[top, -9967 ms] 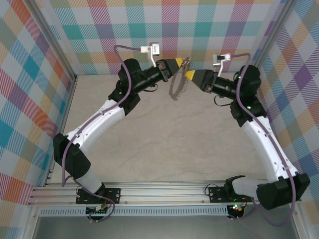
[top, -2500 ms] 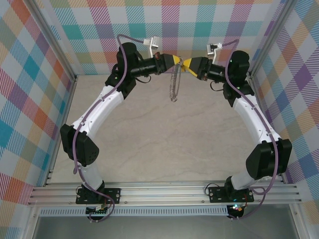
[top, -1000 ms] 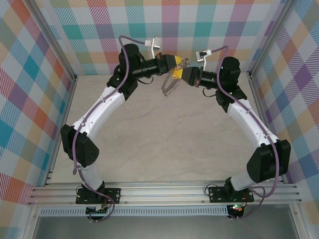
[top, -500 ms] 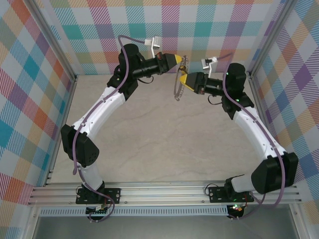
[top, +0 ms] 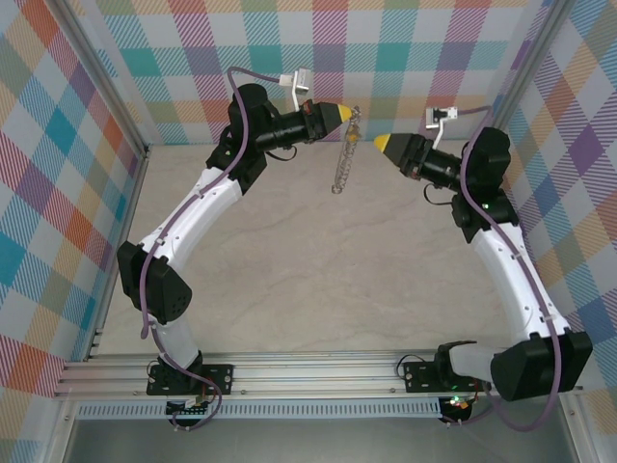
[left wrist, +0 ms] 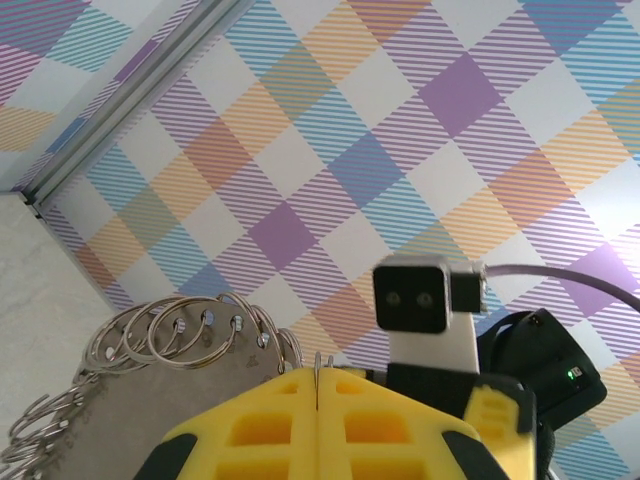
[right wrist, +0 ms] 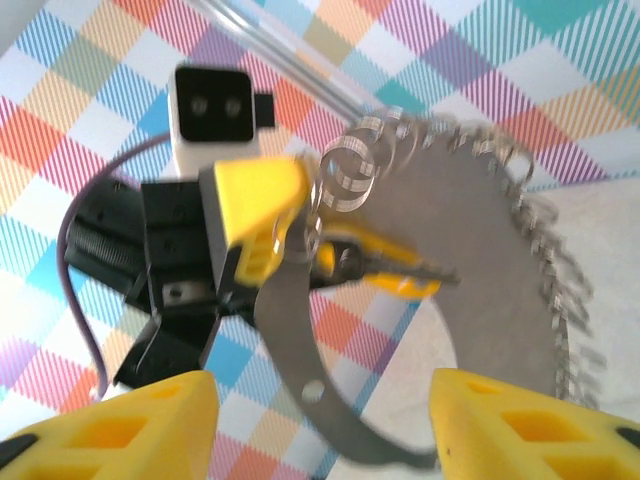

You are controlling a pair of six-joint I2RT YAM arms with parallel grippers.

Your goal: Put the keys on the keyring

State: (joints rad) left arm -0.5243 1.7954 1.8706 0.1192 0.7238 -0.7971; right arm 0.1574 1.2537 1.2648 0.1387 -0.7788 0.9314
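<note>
Hanging from the left tool [top: 339, 110], the keyring [top: 340, 172] is dangling edge-on over the worktop [top: 308, 270], the key [top: 352, 138] sitting on it.
The right tool [top: 384, 144] is standing open and empty, having pulled back rightward since a second ago, when it was up against the ring; now well apart. Beyond it, the left tool is staying clamped on the ring's top, the yellow-headed key hanging just below that grip. In the right wrist view the grey band is crossing the left tool's finger, the plaid wall [top: 405, 48] behind.
</note>
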